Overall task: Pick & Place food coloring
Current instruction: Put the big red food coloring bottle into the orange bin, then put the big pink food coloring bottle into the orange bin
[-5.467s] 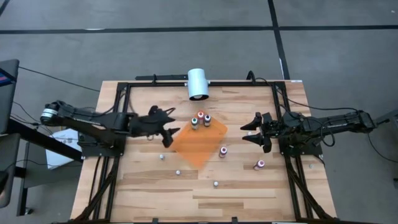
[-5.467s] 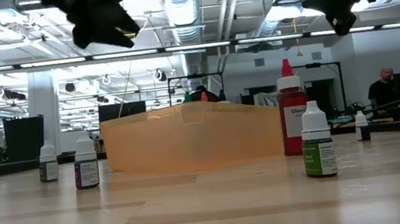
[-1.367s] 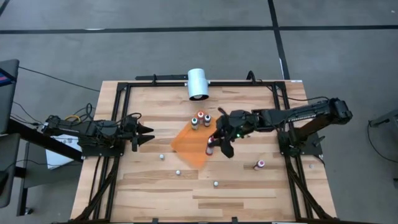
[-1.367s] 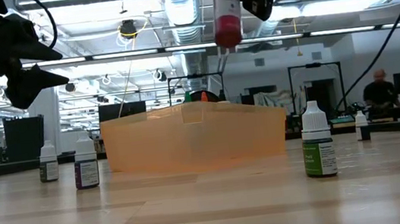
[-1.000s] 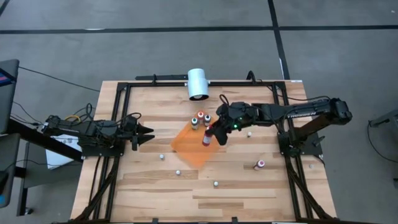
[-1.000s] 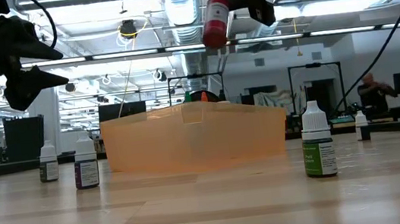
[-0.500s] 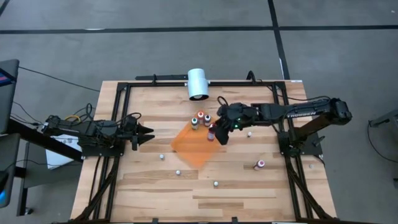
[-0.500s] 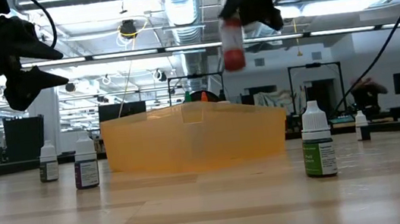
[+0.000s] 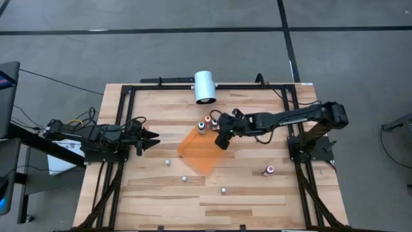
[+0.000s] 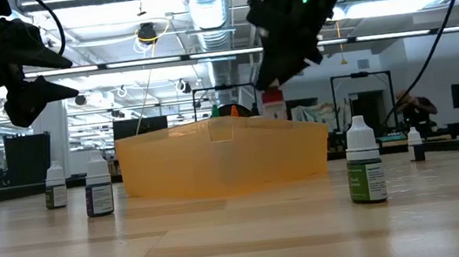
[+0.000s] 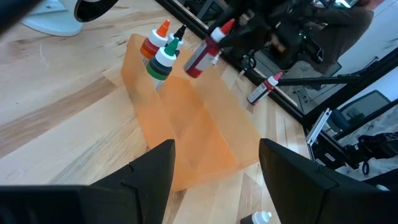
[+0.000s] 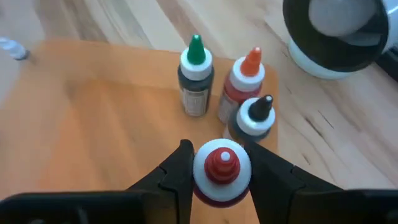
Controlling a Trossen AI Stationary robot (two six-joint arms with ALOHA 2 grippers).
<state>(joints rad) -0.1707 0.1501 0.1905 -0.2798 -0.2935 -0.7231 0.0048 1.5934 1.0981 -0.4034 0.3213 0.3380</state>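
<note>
Red-capped and clamped between my right gripper's [image 12: 221,169] two fingers, the red bottle [image 12: 221,167] hangs over the orange tray [image 9: 203,151], close beside the three bottles already standing in it. From my right wrist I see those just past the cap: the black-tipped one [image 12: 252,121] nearest, then the orange-tipped [image 12: 242,81] and the green-tipped [image 12: 196,78] side by side behind it. Past them on the bare wood lies a white cylinder [image 12: 339,34] with a dark open end.

In the low view the held bottle sits just above the tray's rim, under my dark fingers. Other food coloring bottles stand loose on the wooden table [image 9: 161,206]: a green-labelled one [image 10: 364,167] to one side of the tray, a purple-labelled one [image 10: 98,190] and a darker one [image 10: 55,188] to the other. From above, a pink-topped bottle [image 9: 268,171] stands well apart from the tray, near my right arm's base.

My left gripper [image 9: 153,136] hovers beside the tray's left edge, fingers about half open, holding nothing.
</note>
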